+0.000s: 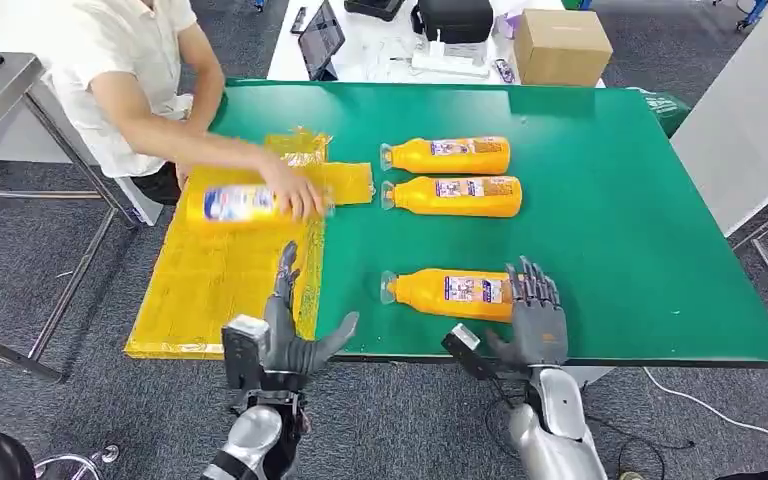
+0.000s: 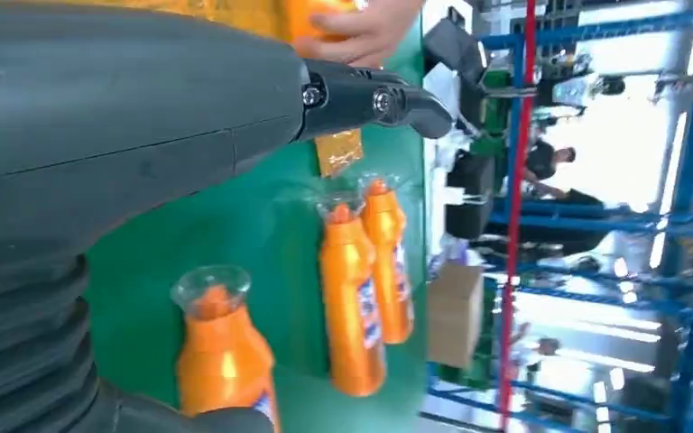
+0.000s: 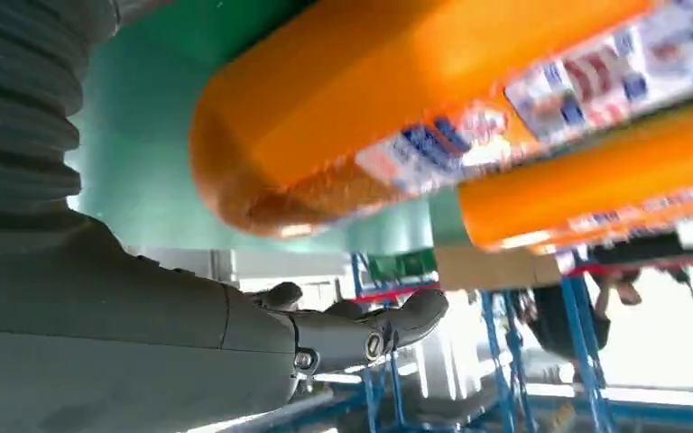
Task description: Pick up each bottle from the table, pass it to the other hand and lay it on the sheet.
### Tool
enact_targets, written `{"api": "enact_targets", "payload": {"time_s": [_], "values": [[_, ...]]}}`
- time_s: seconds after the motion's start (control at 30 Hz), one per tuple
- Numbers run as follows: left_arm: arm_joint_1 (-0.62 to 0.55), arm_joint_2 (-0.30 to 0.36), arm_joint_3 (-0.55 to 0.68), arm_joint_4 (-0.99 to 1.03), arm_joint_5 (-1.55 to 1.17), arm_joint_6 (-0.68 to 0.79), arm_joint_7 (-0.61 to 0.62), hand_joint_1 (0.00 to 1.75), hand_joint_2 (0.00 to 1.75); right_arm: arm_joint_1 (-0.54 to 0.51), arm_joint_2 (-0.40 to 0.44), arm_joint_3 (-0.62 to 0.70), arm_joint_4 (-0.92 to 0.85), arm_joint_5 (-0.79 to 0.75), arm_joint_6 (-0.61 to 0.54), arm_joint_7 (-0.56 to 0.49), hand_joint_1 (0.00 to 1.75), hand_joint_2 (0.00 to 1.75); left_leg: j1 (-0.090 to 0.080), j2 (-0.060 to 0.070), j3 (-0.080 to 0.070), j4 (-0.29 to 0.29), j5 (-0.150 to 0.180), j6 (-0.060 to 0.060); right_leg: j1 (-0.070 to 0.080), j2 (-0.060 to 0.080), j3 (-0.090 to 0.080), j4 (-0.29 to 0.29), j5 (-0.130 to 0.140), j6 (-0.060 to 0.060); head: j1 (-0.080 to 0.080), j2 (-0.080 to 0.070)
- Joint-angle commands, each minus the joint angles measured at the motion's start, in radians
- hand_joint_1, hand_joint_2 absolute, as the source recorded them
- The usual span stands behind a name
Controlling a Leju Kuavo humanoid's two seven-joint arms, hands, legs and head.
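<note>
A green table [image 1: 610, 230] is seen from the head view, stretching away from the robot. A yellow sheet [image 1: 210, 280] is spread over the table's left part, with its near edge at the table's front edge and a crinkled strip reaching toward the middle.

A person in a white shirt [image 1: 125, 70] is seated at the far left corner. That person's hand [image 1: 295, 195] is laid on an orange bottle [image 1: 240, 205] lying on its side on the far part of the sheet.

Three more orange bottles are lying on the bare green surface, all on their sides with the caps toward the sheet. The far bottle [image 1: 450, 155] and the middle bottle [image 1: 455, 196] are set close together, one just behind the other. The near bottle [image 1: 450, 292] is placed well apart from them, close to the front edge.

The right hand [image 1: 535, 320] is held at the front edge, with its fingers [image 1: 532, 287] straight, apart, and pointing away from the robot across the base end of the near bottle. Whether they are touching it cannot be told. Nothing is gripped.

The left hand [image 1: 290, 335] is raised at the near right corner of the sheet, fingers spread and thumb out to the side. Nothing is held in it.

A cardboard box [image 1: 560, 45] and a black bag [image 1: 455, 18] are noted on a white table beyond.
</note>
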Motion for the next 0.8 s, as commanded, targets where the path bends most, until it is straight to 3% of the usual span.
{"api": "enact_targets", "payload": {"time_s": [0.03, 0.3, 0.7, 0.73, 0.77, 0.8], "values": [[-0.058, 0.034, -0.04, 0.097, 0.007, -0.027, 0.062, 0.0, 1.75, -0.178, -0.115, 0.236, 0.392, 0.002, 0.036, 0.156, 0.0, 1.75, 0.001, 0.004, 0.009, -0.003, -0.002, 0.002, 0.002, 0.002, 0.009, -0.004, 0.0, -0.006, 0.0, 0.0], [-0.061, 0.023, -0.092, 0.105, 0.002, -0.05, 0.071, 0.0, 1.75, -0.234, -0.146, 0.281, 0.485, -0.018, 0.091, 0.207, 0.0, 1.75, 0.001, 0.0, 0.007, -0.001, 0.0, 0.002, 0.001, -0.002, 0.006, -0.002, 0.0, -0.003, 0.0, 0.0], [-0.064, 0.027, -0.113, 0.097, 0.005, -0.061, 0.075, 0.0, 1.75, -0.273, -0.147, 0.332, 0.511, 0.001, 0.159, 0.191, 0.0, 1.75, 0.001, -0.001, 0.012, -0.002, 0.001, 0.002, 0.002, -0.003, 0.011, -0.004, 0.001, -0.004, 0.0, 0.0], [-0.064, 0.027, -0.115, 0.096, 0.005, -0.062, 0.075, 0.0, 1.75, -0.275, -0.147, 0.333, 0.512, 0.0, 0.165, 0.188, 1.38, 1.75, 0.001, 0.0, 0.012, -0.001, 0.0, 0.001, 0.001, -0.002, 0.011, -0.003, 0.001, -0.002, 0.0, 0.0], [-0.066, 0.028, -0.119, 0.091, 0.006, -0.065, 0.075, 0.0, 1.75, -0.28, -0.148, 0.337, 0.517, -0.01, 0.195, 0.172, 1.69, 1.75, 0.001, 0.0, 0.012, -0.001, 0.001, 0.002, 0.001, -0.002, 0.011, -0.003, 0.001, -0.003, 0.0, 0.0], [-0.066, 0.029, -0.124, 0.084, 0.007, -0.069, 0.077, 0.0, 1.75, -0.282, -0.151, 0.34, 0.518, -0.02, 0.224, 0.161, 1.75, 1.75, 0.001, 0.0, 0.012, -0.001, 0.001, 0.002, 0.001, -0.003, 0.011, -0.003, 0.001, -0.003, 0.0, 0.0]]}}
